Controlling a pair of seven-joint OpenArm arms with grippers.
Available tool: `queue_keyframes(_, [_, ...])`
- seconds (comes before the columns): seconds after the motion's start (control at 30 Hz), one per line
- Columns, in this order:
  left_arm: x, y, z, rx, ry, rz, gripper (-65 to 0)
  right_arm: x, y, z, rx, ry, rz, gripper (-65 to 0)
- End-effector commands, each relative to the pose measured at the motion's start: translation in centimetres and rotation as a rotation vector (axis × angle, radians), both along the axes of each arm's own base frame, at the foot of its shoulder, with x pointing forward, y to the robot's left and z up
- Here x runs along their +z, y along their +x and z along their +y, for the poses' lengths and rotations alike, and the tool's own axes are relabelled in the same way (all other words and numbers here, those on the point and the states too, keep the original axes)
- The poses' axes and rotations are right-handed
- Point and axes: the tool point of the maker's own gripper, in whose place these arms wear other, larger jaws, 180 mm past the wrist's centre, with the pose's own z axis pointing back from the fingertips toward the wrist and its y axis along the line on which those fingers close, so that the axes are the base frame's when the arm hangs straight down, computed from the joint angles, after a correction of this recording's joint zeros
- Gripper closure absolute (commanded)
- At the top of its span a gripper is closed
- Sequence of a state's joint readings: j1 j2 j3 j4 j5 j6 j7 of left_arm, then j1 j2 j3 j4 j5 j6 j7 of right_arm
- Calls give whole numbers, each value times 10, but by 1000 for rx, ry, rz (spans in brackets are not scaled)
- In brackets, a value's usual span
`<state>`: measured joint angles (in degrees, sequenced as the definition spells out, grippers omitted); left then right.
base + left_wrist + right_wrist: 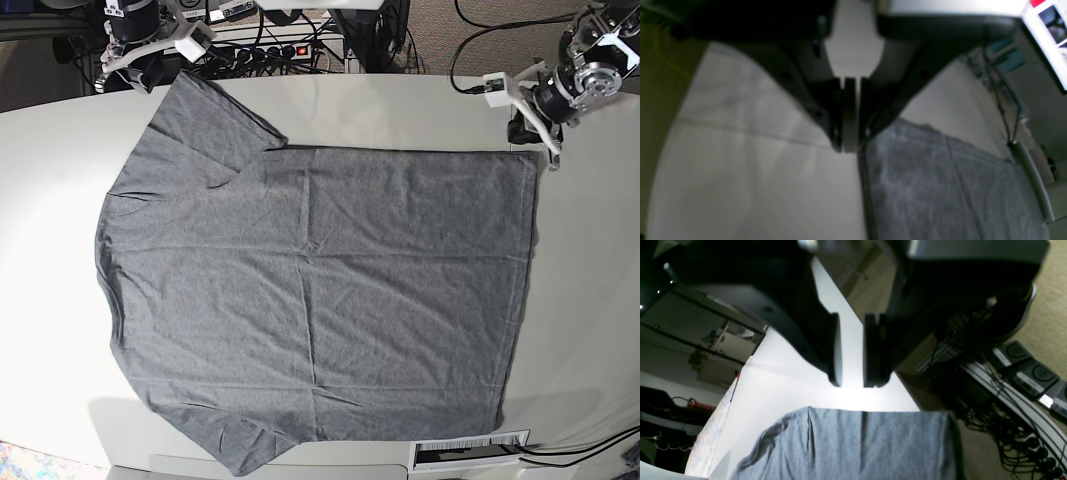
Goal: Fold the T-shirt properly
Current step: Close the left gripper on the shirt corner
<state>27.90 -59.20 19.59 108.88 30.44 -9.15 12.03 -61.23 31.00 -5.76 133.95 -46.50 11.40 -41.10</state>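
The T-shirt (315, 300) is lying flat across the table (590, 300), long axis running left-right; the left gripper (850, 146), clenched empty, is hovering nearest its far-right hem corner; the right gripper (851, 381) is standing released

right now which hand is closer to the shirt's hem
Left. The left hand sits shut at the far corner of the T-shirt hem; the right hand is by the sleeve at the opposite end.

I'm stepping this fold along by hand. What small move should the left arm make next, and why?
Probably reopen the left gripper and shift it onto the T-shirt: its jaws are shut on nothing beside the hem corner, over the bare table.
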Motion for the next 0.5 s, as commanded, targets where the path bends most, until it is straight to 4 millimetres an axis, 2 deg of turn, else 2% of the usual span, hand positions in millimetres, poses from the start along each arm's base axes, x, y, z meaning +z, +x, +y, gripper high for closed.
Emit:
queue_keyframes(0.0, [12,12,0,-3,-10,-59,0,8,4,2,14,3,-29,-121])
queue_keyframes(0.13, [21,26,-3,23,-50,-97,-7,8,4,1,9,-2,-27,-121])
queue_keyframes(0.2, [23,32,-5,49,-94,-89,-184,8,3,-1,1,-9,-25,-121])
queue_keyframes(0.23, [22,33,-5,62,-114,-83,-247,8,3,-1,-1,-11,-24,-121])
queue_keyframes(0.27, [20,34,-4,74,-122,-79,-277,8,3,-1,-1,-12,-24,-121])
queue_keyframes(0.47, [-1,29,19,106,-83,-28,-280,8,3,-1,-1,-11,-24,-121])
